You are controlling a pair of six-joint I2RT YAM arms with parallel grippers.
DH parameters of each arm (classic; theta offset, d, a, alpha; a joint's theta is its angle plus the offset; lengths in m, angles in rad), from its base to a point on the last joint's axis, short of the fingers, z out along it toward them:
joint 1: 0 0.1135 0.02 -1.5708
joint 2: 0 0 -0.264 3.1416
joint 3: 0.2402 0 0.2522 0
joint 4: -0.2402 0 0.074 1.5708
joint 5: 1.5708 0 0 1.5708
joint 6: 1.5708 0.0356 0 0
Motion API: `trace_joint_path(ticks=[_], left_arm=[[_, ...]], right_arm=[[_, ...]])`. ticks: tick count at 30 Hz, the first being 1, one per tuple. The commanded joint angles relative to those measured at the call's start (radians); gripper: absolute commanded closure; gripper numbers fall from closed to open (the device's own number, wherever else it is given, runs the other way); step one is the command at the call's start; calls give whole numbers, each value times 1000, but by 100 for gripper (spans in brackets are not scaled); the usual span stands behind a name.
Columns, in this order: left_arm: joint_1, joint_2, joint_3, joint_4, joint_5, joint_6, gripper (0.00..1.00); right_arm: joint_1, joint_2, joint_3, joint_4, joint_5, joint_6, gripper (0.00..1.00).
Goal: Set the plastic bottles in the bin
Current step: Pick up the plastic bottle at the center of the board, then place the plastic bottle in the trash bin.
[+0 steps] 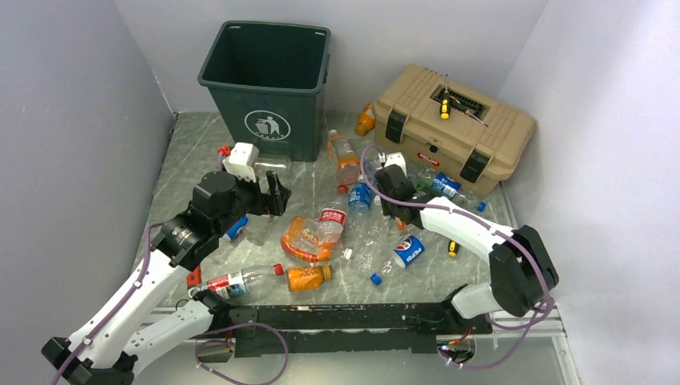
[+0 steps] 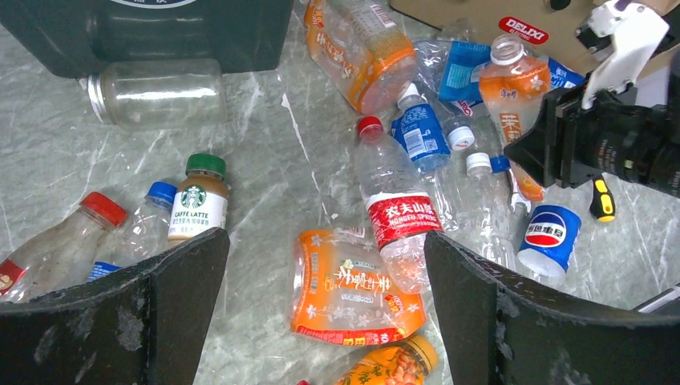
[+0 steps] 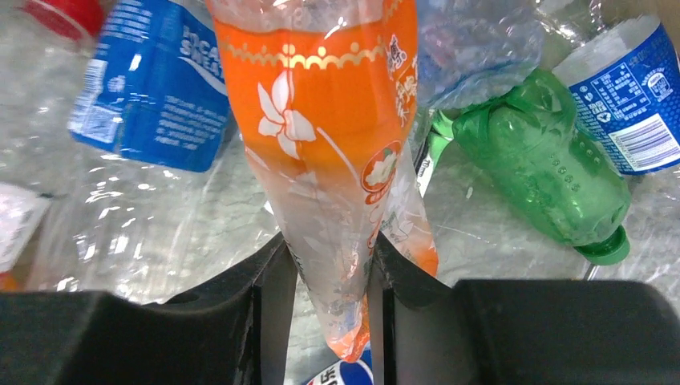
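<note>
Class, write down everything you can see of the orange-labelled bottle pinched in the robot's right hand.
The orange-labelled bottle is thin clear plastic, crumpled and dented, wrapped in an orange sleeve with white flower prints and a gold patterned band. The left wrist view shows its white-ringed mouth open, with no cap. The right hand is shut on its squashed part far from the neck, one finger pressing each side. A green bottle and a blue-labelled bottle lie close by; whether they touch it cannot be told.
</note>
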Motion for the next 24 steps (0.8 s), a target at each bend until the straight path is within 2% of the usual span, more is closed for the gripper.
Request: trace_joint_path(ticks=[1,4,8,12,15,18,24], left_arm=[[-4,-23,-10,54,10,18,3],[-4,-35,-20,69,16,25,3],[-4,-61,-45,121,68,37,3],[-4,-113,-102,235,198,68,3],[-4,-147,-152,361,273,33,2],[-4,-129,-130,450,390,20,2],[-4,21,38,447,599,3,2]], right_arm=[[6,-121,15,11,-57,7,67],[5,-245,-3,20,-127,1,74],[5,-470,-80,117,-357,-40,99],[6,-633,-157,226,-642,-39,100],[6,-706,-216,341,-817,21,100],[6,-737,-290,492,-904,99,100],[12,-718,-416,815,-1037,260,100]])
